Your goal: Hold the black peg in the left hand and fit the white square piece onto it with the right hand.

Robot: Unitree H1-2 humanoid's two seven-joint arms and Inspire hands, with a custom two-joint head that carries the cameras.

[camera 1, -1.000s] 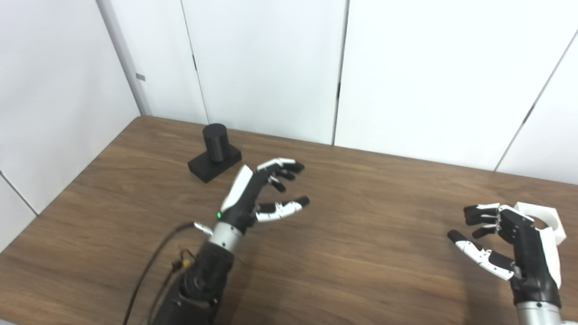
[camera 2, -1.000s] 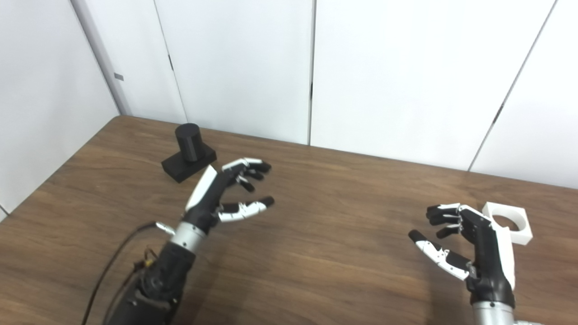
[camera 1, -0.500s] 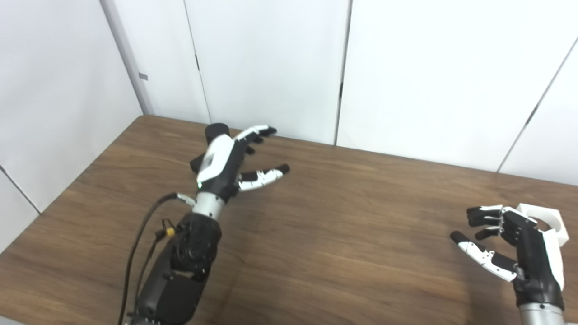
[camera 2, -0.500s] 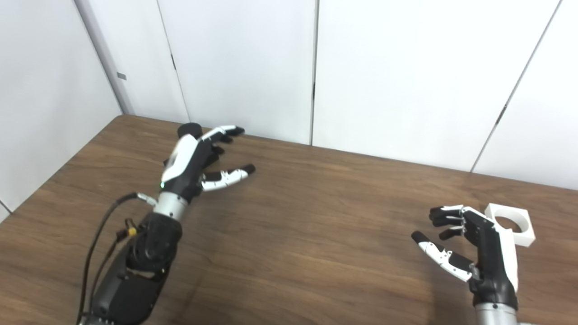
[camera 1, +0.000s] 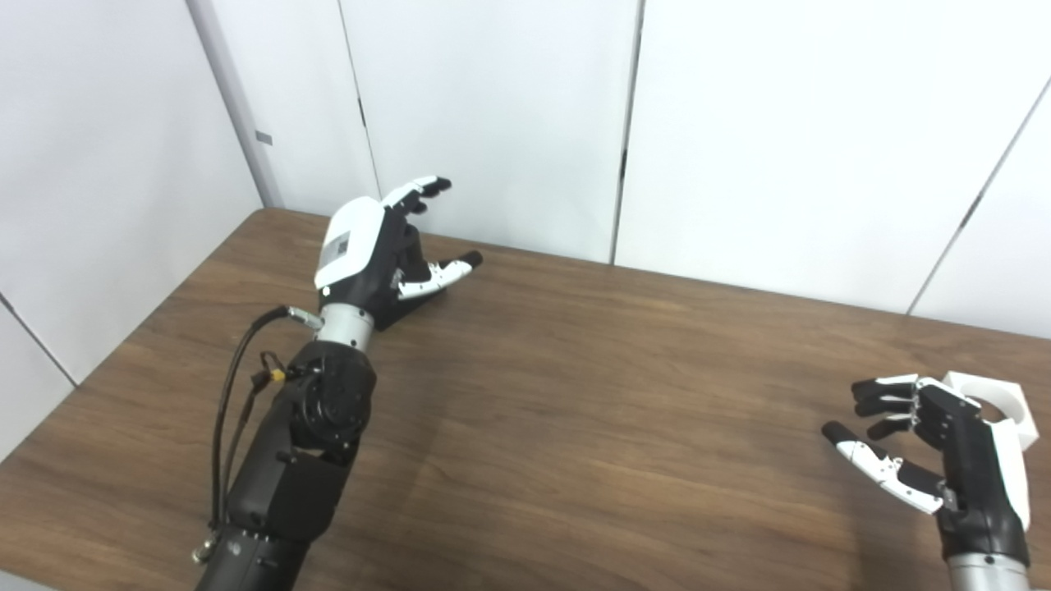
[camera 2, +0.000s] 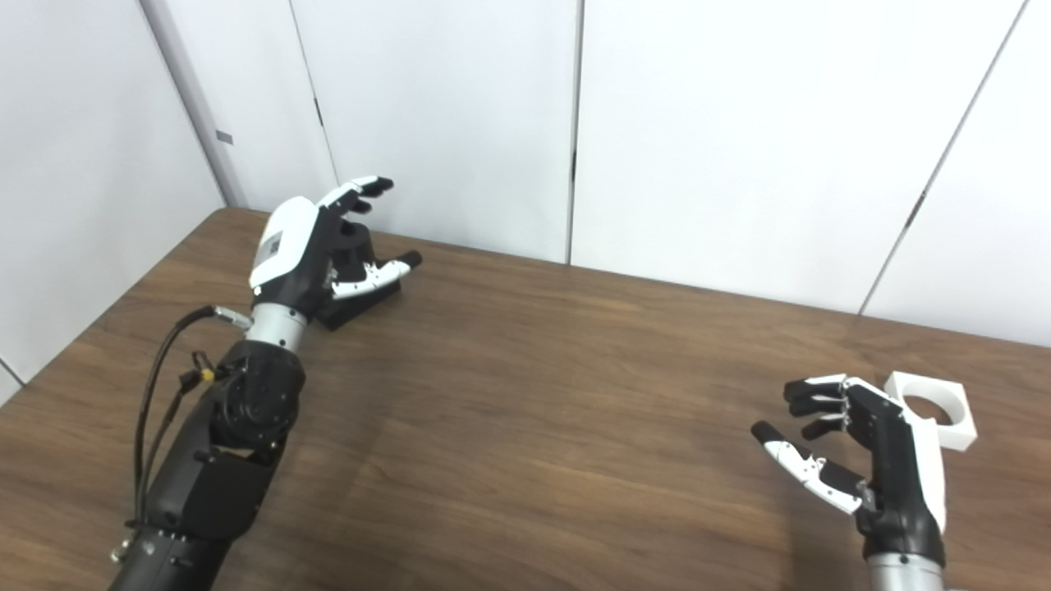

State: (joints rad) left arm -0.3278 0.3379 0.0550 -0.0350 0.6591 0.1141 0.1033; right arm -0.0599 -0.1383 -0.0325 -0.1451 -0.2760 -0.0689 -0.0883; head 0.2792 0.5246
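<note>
Black cylindrical peg (camera 2: 355, 238) on its black square base, far left on the brown wooden table (camera 2: 542, 394), mostly hidden behind the left hand (camera 2: 316, 250); fingers spread around it, unclosed, presumably readying a grasp. White square piece with round hole (camera 2: 936, 408) near right, just behind the empty, loosely curled right hand (camera 2: 862, 455), probably waiting.
</note>
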